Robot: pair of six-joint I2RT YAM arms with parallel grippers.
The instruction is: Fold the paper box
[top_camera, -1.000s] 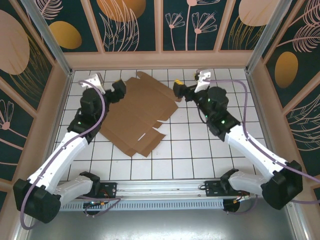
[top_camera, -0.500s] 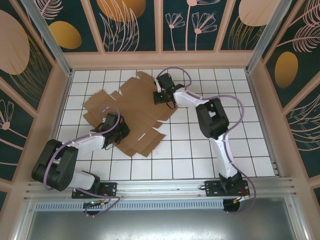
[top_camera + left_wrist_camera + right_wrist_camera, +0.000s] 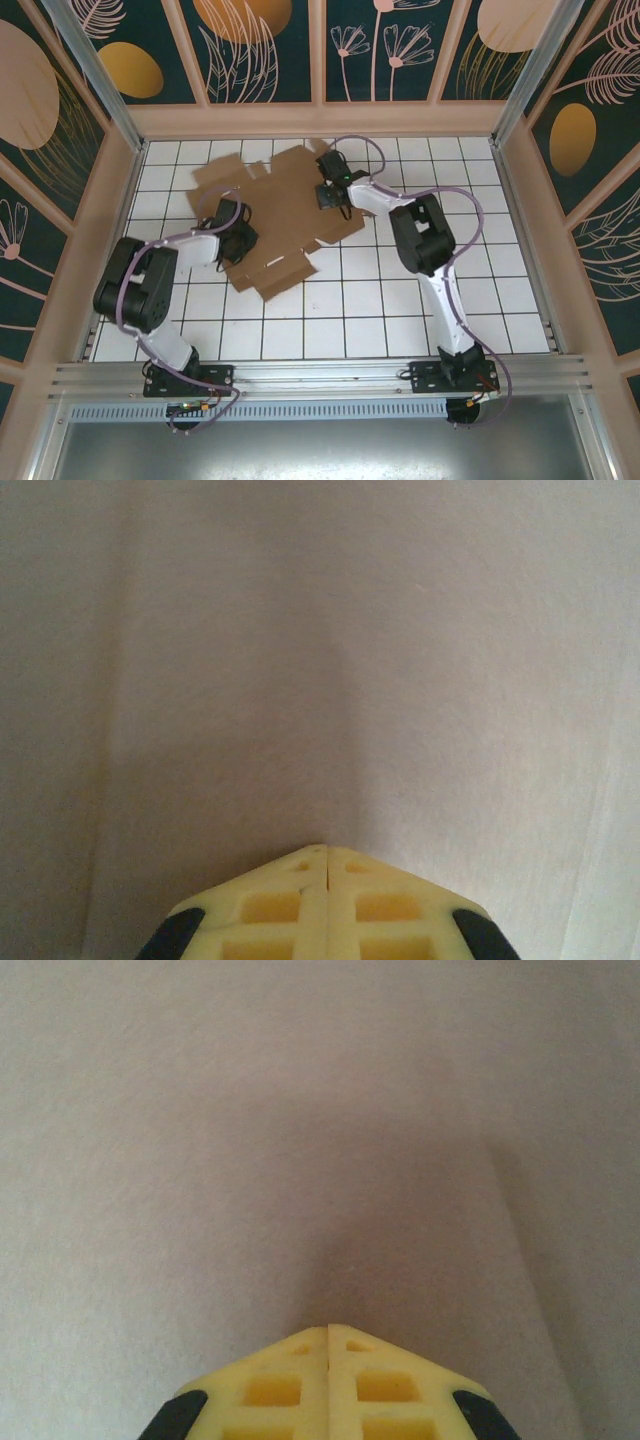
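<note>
paper box (image 3: 280,215) lies flat, unfolded, on the table (image 3: 400,300) nr its far edge, left of centre. left gripper (image 3: 234,234) tip-down on its left part, right gripper (image 3: 330,195) on its right part, both w/ jaws shut tight, holding nothing.

At the bottom centre of the frame, the right gripper (image 3: 328,1332) has its two yellow fingers pressed together, tips meeting in a point. They rest against the plain surface of the paper box (image 3: 300,1110), with a soft shadow (image 3: 400,1250) just above the tips.
</note>
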